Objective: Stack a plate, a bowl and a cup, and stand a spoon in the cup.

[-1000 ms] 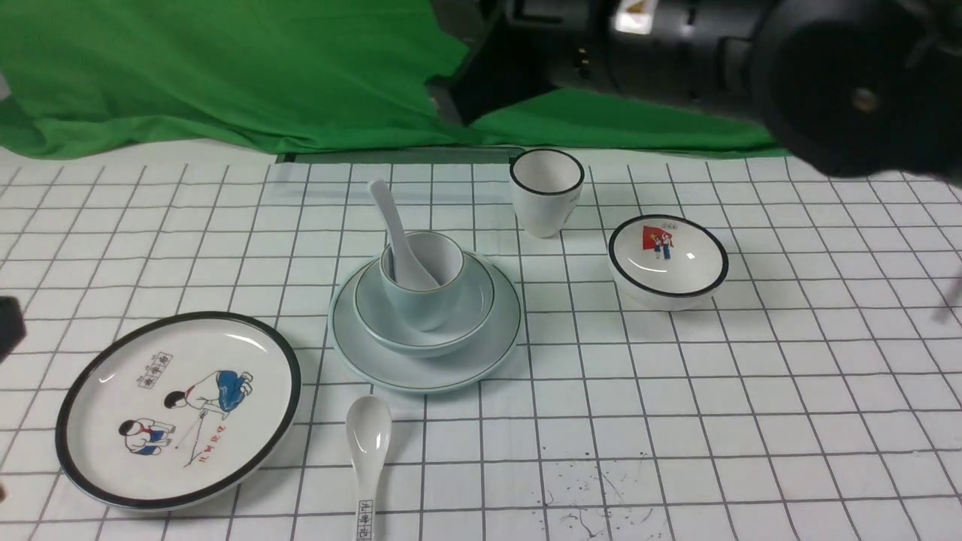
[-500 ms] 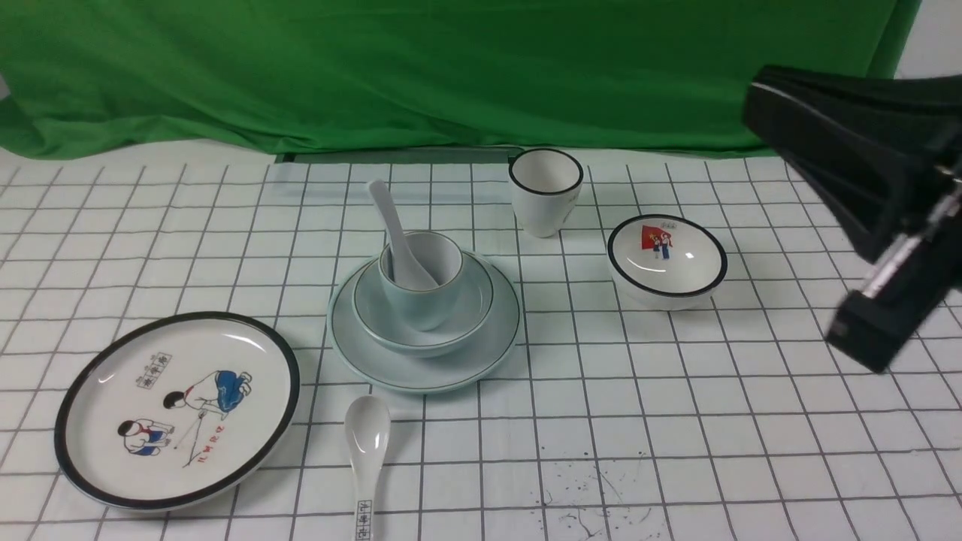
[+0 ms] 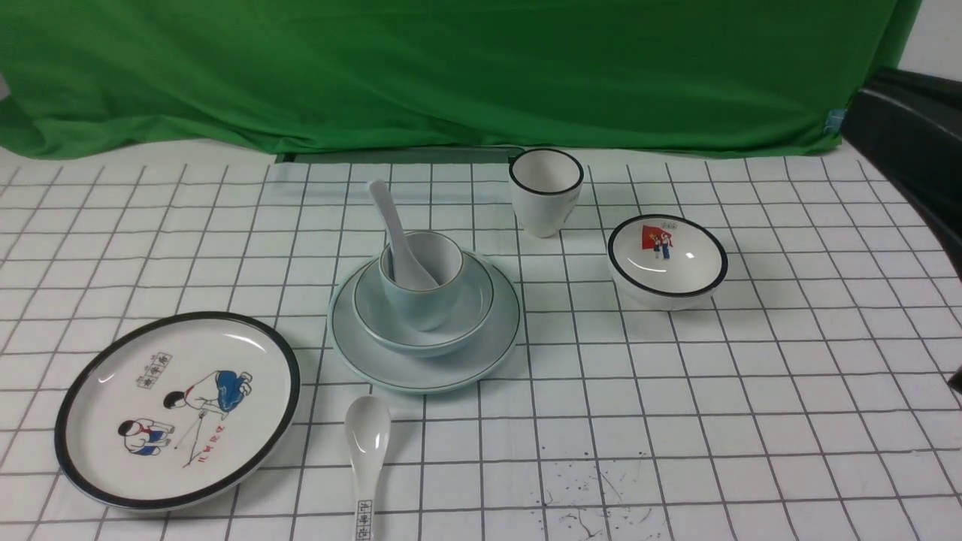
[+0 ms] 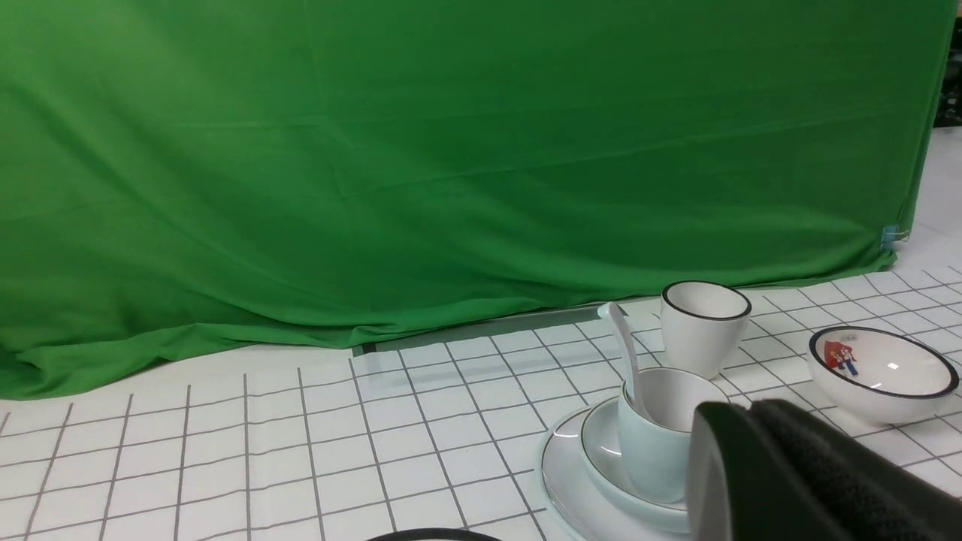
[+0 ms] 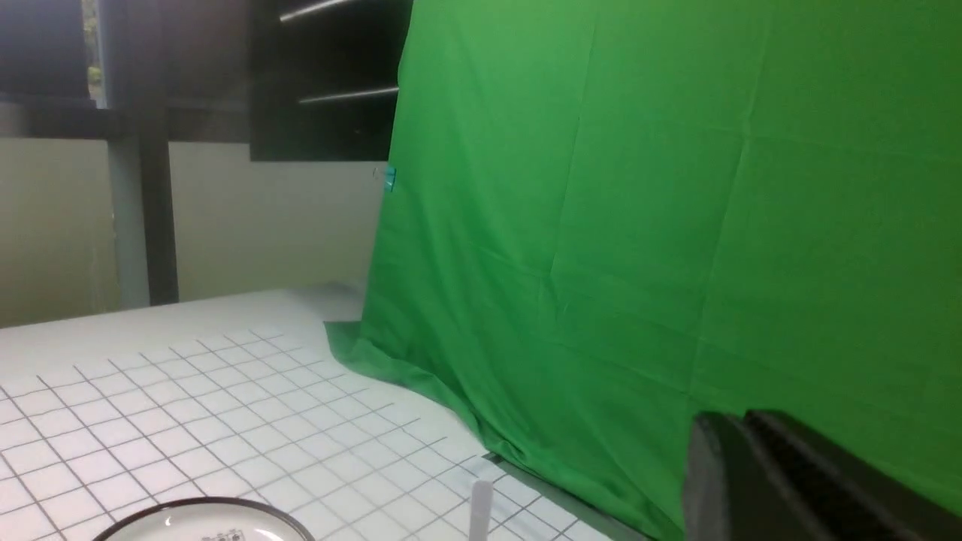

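Observation:
The pale blue-green plate [image 3: 391,368] lies mid-table. The matching bowl [image 3: 470,312] sits on it, and the cup [image 3: 421,304] stands in the bowl. The plain white spoon [image 3: 391,218] stands in the cup, its handle leaning back-left. The stack also shows in the left wrist view: plate [image 4: 556,481], bowl [image 4: 601,451], cup [image 4: 650,458], spoon [image 4: 624,338]. My left gripper [image 4: 740,409] is shut and empty, in the air, well away from the cup. My right gripper [image 5: 733,421] is shut and empty, in the air before the green cloth. Only the right arm's dark body [image 3: 917,143] shows in the front view.
A black-rimmed cartoon plate [image 3: 176,409] lies front left, with a spoon with printed characters [image 3: 367,451] beside it. A black-rimmed white cup [image 3: 546,191] and a flag bowl [image 3: 667,259] stand back right. A green cloth [image 3: 451,75] hangs along the far edge.
My right arm has swung from the back right out to the right edge of the front view. The dark piece at the left edge has gone. The dishes have not moved.

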Robot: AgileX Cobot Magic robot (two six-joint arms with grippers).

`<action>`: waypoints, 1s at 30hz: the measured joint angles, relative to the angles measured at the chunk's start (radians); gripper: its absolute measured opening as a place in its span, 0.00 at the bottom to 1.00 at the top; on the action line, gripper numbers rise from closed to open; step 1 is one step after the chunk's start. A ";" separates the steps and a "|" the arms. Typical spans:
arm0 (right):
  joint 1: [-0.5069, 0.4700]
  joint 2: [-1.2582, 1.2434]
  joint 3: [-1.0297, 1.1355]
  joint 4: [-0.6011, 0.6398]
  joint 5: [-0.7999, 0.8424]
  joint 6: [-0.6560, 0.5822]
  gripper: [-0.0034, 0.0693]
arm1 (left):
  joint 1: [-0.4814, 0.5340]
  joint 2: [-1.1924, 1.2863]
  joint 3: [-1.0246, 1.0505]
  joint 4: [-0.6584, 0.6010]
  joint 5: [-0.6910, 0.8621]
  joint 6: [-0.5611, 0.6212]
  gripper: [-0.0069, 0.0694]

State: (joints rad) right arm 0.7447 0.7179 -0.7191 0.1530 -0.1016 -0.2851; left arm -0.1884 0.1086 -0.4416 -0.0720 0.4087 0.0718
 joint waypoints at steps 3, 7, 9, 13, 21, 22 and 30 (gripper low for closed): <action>0.000 0.000 0.000 0.000 0.002 0.002 0.14 | 0.000 0.000 0.000 0.000 0.000 0.000 0.05; 0.000 -0.005 0.038 0.000 -0.005 0.034 0.07 | 0.000 0.000 0.000 0.000 0.000 0.000 0.05; -0.001 -0.016 0.077 0.000 -0.029 0.053 0.06 | 0.000 0.000 0.000 0.000 0.000 0.000 0.05; -0.055 -0.101 0.243 -0.001 -0.140 0.072 0.06 | -0.001 0.000 0.000 0.004 0.000 0.000 0.05; -0.450 -0.444 0.620 -0.028 -0.166 0.136 0.06 | -0.001 0.000 0.000 0.019 0.000 0.000 0.05; -0.494 -0.480 0.650 -0.040 -0.166 0.137 0.06 | -0.001 0.000 0.000 0.020 0.000 0.000 0.05; -0.785 -0.678 0.727 -0.123 0.121 0.194 0.06 | -0.001 0.000 0.000 0.022 0.000 0.008 0.05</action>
State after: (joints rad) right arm -0.0400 0.0400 0.0081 0.0302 0.0192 -0.0914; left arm -0.1893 0.1086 -0.4416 -0.0501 0.4087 0.0794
